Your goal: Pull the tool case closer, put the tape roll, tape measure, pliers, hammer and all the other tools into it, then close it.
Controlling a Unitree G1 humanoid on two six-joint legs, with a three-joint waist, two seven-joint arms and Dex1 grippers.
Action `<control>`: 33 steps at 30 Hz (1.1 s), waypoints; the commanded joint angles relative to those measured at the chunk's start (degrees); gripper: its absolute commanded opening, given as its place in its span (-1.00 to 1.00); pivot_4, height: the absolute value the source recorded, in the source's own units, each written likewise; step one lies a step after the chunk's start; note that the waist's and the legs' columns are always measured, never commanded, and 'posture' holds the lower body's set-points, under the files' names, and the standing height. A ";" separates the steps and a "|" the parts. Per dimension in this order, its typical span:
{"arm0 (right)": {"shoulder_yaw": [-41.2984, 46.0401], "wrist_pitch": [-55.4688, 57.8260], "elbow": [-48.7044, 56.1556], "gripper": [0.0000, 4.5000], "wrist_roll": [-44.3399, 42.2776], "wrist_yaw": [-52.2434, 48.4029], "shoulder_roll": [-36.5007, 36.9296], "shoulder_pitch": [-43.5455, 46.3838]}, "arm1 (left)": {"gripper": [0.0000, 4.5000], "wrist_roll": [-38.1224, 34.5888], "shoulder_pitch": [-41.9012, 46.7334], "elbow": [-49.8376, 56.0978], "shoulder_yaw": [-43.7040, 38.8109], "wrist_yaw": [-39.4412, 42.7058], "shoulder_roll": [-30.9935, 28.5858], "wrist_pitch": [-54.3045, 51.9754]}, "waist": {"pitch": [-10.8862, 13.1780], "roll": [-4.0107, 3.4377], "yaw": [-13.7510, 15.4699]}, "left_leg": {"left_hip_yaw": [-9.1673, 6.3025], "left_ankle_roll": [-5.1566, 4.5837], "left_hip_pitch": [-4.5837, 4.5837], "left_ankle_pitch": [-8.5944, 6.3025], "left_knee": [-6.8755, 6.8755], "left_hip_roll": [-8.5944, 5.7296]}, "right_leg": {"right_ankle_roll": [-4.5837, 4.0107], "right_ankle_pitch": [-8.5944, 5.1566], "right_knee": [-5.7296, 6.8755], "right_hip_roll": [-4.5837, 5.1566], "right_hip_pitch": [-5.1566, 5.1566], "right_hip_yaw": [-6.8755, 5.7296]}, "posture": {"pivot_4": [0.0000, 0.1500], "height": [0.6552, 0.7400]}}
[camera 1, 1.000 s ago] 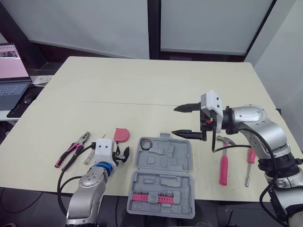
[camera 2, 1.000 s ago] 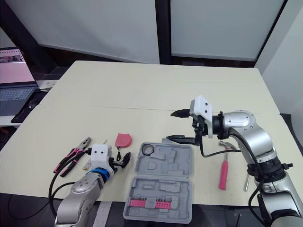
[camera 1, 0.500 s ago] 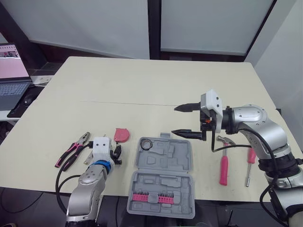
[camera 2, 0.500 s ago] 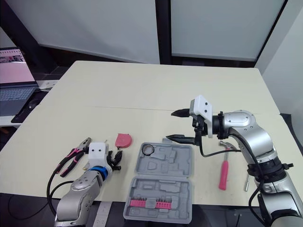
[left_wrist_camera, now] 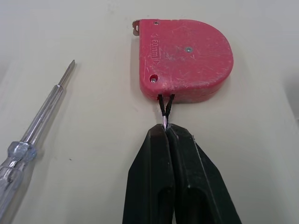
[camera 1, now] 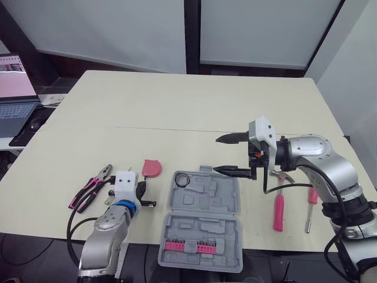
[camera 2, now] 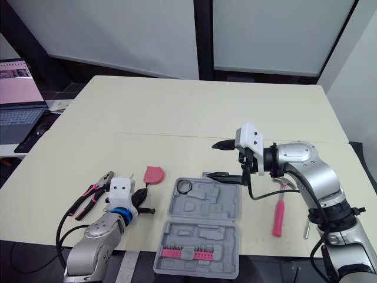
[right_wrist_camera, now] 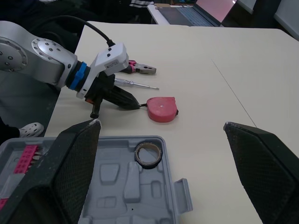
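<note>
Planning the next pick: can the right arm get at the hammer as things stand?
Probably yes. The hammer lies bare on the table right of the tool case, and the right claw hangs open nearby.

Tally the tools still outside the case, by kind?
pliers: 1
tape measure: 1
hammer: 1
screwdrivers: 2, a clear-handled screwdriver and a pink-handled screwdriver
total: 5
Not counted: the tape roll, already in the tool case.
</note>
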State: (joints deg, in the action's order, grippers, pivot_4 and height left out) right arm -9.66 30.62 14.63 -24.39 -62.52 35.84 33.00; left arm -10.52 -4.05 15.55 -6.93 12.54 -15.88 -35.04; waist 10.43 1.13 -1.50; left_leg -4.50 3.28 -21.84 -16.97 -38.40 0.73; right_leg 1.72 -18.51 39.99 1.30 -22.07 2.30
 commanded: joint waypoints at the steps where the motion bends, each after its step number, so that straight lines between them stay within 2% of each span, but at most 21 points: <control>1: 0.79 0.91 3.34 1.00 -1.98 -1.44 1.22 0.41 | -0.98 -1.20 -2.20 4.71 1.03 3.87 -2.93 -1.51 | 0.00 0.00 -0.03 | 0.00 0.00 -0.01 0.00 0.00 0.01 | 0.00 0.00 0.00 0.00 -0.01 0.00 | 1.00 1.00; 6: 0.02 1.70 4.83 1.00 -3.35 -3.69 2.20 0.57 | -0.98 -3.58 -6.03 9.73 -0.57 9.05 -8.67 -4.60 | 0.00 0.00 -0.06 | -0.01 0.00 0.00 0.00 0.00 0.03 | 0.00 0.00 -0.01 0.00 -0.01 0.00 | 1.00 1.00; 13: -1.42 2.27 7.24 1.00 -4.04 -5.34 2.50 -0.86 | -0.98 -9.77 -18.49 19.58 -2.31 20.09 -17.94 -6.96 | 0.01 0.01 -0.15 | 0.00 0.00 0.00 0.00 0.05 0.03 | 0.00 0.00 -0.05 0.01 -0.01 0.03 | 1.00 1.00; 16: -1.60 2.66 8.02 1.00 -4.31 -5.34 2.32 -1.27 | -0.98 -10.77 -21.12 20.82 -4.32 21.61 -20.41 -7.19 | 0.03 -0.02 -0.15 | 0.01 0.00 0.03 0.00 0.10 0.04 | 0.00 -0.01 -0.06 0.01 -0.01 0.03 | 1.00 1.00; 27: -1.84 2.43 8.52 1.00 -4.36 -3.81 2.38 -2.01 | -0.98 -9.82 -20.99 20.66 -5.79 17.63 -17.61 -6.07 | 0.02 -0.01 -0.14 | -0.01 0.00 0.03 0.00 0.13 0.02 | 0.00 0.00 -0.07 0.01 0.01 0.01 | 1.00 1.00; 30: -1.71 2.31 8.34 1.00 -4.42 -3.91 2.66 -1.91 | -0.71 -11.48 -22.33 22.45 -7.02 16.73 -15.57 -6.34 | 0.03 -0.01 -0.23 | 0.02 0.00 0.04 0.00 0.14 0.03 | 0.00 0.00 -0.08 0.01 0.01 0.03 | 1.00 1.00; 33: -1.62 2.22 7.96 1.00 -4.40 -4.09 2.83 -1.65 | -0.30 -12.15 -23.56 24.59 -7.97 15.14 -13.43 -6.15 | 0.03 -0.01 -0.16 | 0.00 0.00 0.04 0.00 0.14 0.04 | 0.00 0.00 -0.08 0.01 0.00 0.02 | 1.00 1.00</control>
State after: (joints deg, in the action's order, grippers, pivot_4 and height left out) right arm -12.50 33.34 21.10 -28.17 -66.31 37.96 30.74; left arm -21.90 -27.17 37.27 -13.44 28.87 -30.12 -41.91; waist 10.46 1.12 -1.67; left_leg -4.50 3.28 -21.80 -16.97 -38.26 0.77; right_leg 1.72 -18.51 39.91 1.31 -22.06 2.32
